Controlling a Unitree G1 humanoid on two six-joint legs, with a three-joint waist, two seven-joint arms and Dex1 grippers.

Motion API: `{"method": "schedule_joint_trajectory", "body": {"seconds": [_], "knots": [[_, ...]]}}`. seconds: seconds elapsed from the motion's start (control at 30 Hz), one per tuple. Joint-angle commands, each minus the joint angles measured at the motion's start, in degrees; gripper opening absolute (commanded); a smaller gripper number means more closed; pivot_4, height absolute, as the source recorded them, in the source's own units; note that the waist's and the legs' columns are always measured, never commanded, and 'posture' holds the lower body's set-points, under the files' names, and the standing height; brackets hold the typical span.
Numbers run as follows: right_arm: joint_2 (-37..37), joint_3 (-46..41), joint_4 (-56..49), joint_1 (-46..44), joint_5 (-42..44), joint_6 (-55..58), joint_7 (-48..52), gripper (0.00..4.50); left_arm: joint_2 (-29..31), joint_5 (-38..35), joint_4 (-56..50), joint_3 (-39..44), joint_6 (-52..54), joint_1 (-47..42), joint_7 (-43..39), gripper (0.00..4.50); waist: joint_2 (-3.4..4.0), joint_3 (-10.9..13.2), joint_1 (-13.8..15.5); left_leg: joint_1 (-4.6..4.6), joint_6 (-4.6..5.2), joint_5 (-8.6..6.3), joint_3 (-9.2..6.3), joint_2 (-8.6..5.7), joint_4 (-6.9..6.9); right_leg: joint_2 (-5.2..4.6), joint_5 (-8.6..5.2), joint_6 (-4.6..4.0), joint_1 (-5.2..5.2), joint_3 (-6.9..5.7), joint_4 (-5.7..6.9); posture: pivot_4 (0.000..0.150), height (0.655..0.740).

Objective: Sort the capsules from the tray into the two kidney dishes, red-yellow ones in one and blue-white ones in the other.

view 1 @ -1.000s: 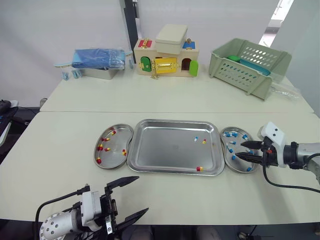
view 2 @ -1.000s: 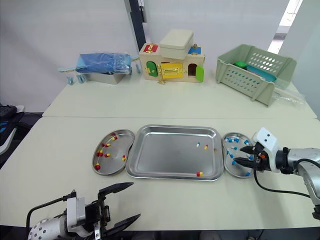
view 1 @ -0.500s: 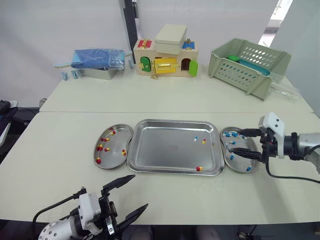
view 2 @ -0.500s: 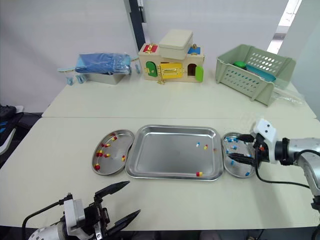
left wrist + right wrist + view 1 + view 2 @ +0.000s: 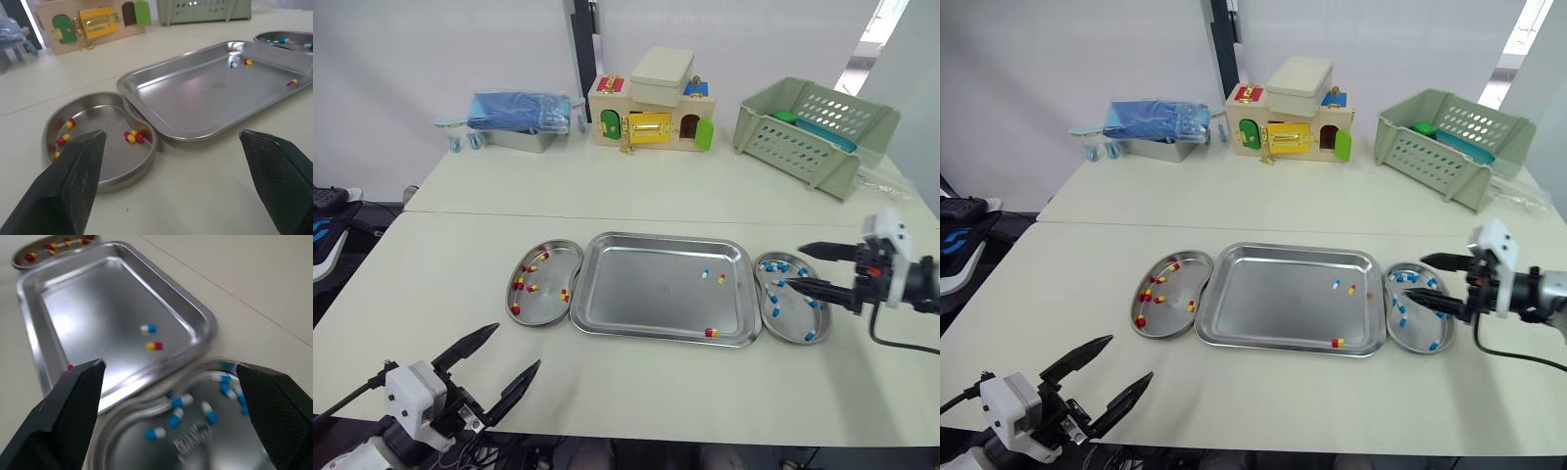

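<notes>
The steel tray (image 5: 646, 299) lies mid-table holding one blue-white capsule (image 5: 705, 273) and two red-yellow capsules (image 5: 721, 279), the second (image 5: 711, 332) at its near rim. To its left the kidney dish (image 5: 543, 302) holds several red-yellow capsules (image 5: 133, 136). On the tray's right, another kidney dish (image 5: 791, 323) holds several blue-white capsules (image 5: 177, 401). My right gripper (image 5: 795, 266) hangs open and empty over that dish's right part. Off the table's near-left edge, my left gripper (image 5: 517, 346) is open and empty, well short of the left dish.
Along the far edge stand a wooden latch-board house (image 5: 651, 103), a green plastic basket (image 5: 818, 122) at the right and a blue bag on a tin (image 5: 521, 110) at the left. A seam runs across the table behind the tray.
The camera has shifted. My right gripper's fingers have spread wider and drawn back to the right over the blue-white dish. The left gripper has moved further left, still open.
</notes>
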Motion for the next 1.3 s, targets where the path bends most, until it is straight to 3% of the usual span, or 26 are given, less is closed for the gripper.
{"method": "schedule_joint_trajectory", "body": {"seconds": [0.03, 0.23, 0.6, 0.77, 1.0, 1.1, 1.3], "knots": [[-3.02, -4.28, 14.33, -1.58, -2.83, -8.66, 0.43, 4.47, -0.13, -0.28, -2.49, 0.56, -0.45, 1.05, -1.44, 4.50, 0.01, 0.00, -0.35, 0.02, 0.00, 0.00, 0.02, 0.00, -0.01, 0.00, 0.00, 0.00, 0.00, 0.02, 0.00, 0.150, 0.7400], [-5.05, -1.87, 28.44, -4.59, -7.41, -19.38, 2.34, 4.47, -0.17, 0.34, -1.21, 0.15, -0.15, -0.75, -2.57, 4.50, 0.16, -0.04, -1.49, 0.16, 0.00, 0.00, 0.09, 0.06, -0.05, 0.04, -0.01, -0.02, 0.02, 0.09, 0.09, 0.150, 0.7400], [-4.00, -0.90, 26.35, -5.22, -7.61, -20.05, 3.34, 4.47, -1.03, 1.36, -1.70, -1.21, 0.15, -1.27, -3.61, 4.50, 0.18, -0.04, -1.70, 0.13, -0.01, 0.00, 0.09, 0.05, -0.03, 0.03, -0.01, -0.01, 0.04, 0.11, 0.08, 0.150, 0.7400], [-3.52, 0.47, 19.52, -4.89, -6.53, -16.99, 4.23, 4.47, -1.16, 2.12, -1.85, -2.35, 0.08, -1.44, -4.52, 4.50, 0.21, -0.06, -1.71, 0.14, 0.00, 0.00, 0.09, 0.05, -0.03, 0.03, -0.01, -0.01, 0.04, 0.12, 0.08, 0.150, 0.7400], [-3.36, 8.51, -2.43, -6.92, -3.32, -3.87, 4.43, 4.47, -1.16, 3.84, -1.48, -6.63, -1.95, -2.06, -7.24, 4.50, 0.24, -0.06, -1.66, 0.12, -0.01, 0.00, 0.06, 0.05, -0.02, 0.03, -0.01, -0.01, 0.03, 0.10, 0.08, 0.150, 0.7400], [-1.97, 16.30, -9.82, -11.78, -3.48, 3.08, 3.61, 4.47, -1.21, 4.40, -1.04, -8.47, -2.77, -2.76, -8.34, 4.50, 0.26, -0.05, -1.59, 0.11, -0.01, 0.00, 0.06, 0.05, -0.01, 0.03, 0.00, -0.01, 0.02, 0.10, 0.08, 0.150, 0.7400], [7.81, 28.09, -9.57, -25.83, -7.91, 11.12, -2.89, 4.47, -1.53, 5.08, 0.47, -10.34, -3.98, -4.30, -8.97, 4.50, 0.21, -0.02, -1.45, 0.07, -0.01, 0.01, -0.01, 0.04, -0.01, 0.03, 0.00, -0.01, -0.01, 0.05, 0.07, 0.150, 0.7400]]}}
